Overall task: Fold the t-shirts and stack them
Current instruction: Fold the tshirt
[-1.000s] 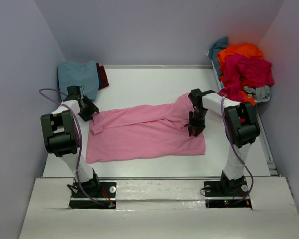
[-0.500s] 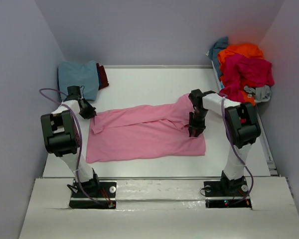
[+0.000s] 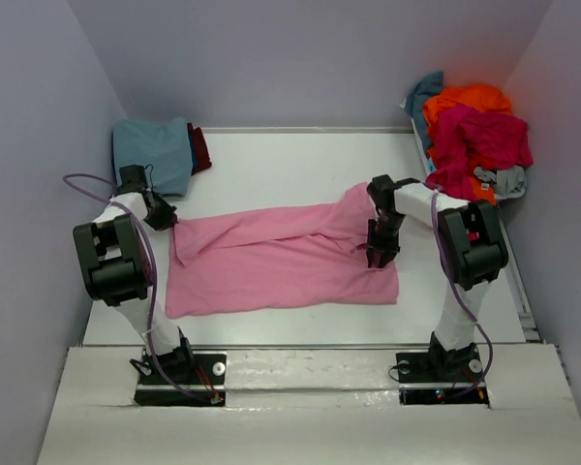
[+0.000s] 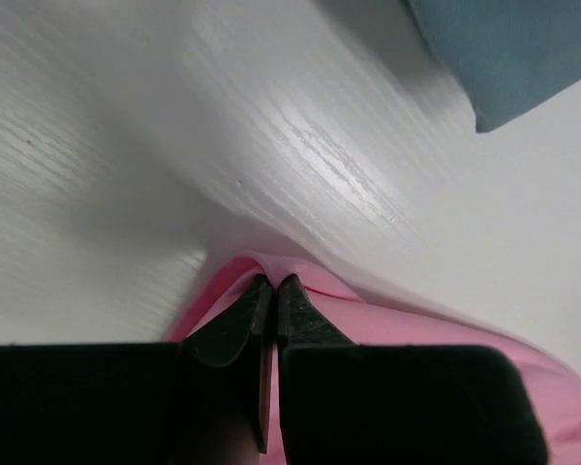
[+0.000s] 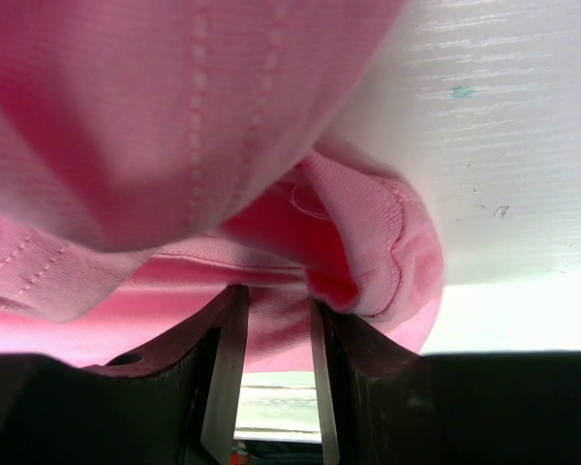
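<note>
On the white bench (image 3: 290,165), the pink shirt (image 3: 281,262) is spread flat between the two arms. Its far left corner is pinched by the left pincer (image 3: 164,220), which is closed tight on it. A fold near its right end is under the right pincer (image 3: 380,254), part open over the cloth. A folded blue shirt (image 3: 155,150) is laid at the far left, and a pile of shirts (image 3: 474,131) is heaped at the far right.

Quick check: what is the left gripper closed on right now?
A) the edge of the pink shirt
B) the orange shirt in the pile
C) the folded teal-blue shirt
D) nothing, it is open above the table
A: the left gripper is pinched shut on the edge of the pink t-shirt, while the teal-blue shirt lies apart from it, further back.
</note>
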`<state>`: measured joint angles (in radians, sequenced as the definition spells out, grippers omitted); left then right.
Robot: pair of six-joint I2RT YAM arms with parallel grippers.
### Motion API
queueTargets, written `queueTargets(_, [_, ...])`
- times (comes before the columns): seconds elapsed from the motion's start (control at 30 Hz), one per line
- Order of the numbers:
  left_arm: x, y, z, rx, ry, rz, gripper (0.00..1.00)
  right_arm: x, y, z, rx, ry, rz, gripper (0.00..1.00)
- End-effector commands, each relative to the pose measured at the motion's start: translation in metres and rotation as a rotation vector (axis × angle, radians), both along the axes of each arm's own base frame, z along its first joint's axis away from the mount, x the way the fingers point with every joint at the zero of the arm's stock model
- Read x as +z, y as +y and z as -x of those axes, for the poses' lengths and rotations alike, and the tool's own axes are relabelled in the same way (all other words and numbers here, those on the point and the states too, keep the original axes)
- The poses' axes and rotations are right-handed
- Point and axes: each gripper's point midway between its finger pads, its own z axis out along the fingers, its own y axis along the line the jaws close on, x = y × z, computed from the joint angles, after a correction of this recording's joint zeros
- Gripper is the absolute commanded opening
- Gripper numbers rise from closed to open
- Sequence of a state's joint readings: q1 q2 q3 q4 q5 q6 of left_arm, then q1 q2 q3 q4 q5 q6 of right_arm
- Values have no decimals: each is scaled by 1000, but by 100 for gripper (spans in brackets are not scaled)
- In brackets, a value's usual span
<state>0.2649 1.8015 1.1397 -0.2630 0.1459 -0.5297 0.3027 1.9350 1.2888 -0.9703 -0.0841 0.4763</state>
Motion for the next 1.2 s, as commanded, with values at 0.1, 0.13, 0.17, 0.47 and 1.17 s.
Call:
queueTargets(0.1, [54, 27, -46, 42, -144, -63, 9, -15, -4, 10, 9, 16, 31, 38])
queueTargets(0.13, [50, 26, -45, 38, -135, -55, 10, -15, -5, 11, 9, 20, 30, 38])
queueTargets(0.17, [52, 26, -51, 33, -141, -51, 11, -15, -5, 11, 9, 18, 30, 38])
queueTargets(0.47, [48, 28, -63, 9, -126, -44, 35, -16, -6, 13, 12, 17, 33, 38])
queueTargets(1.17, [87, -64, 18, -193, -108, -76, 75, -7, 2, -18, 9, -60, 24, 38])
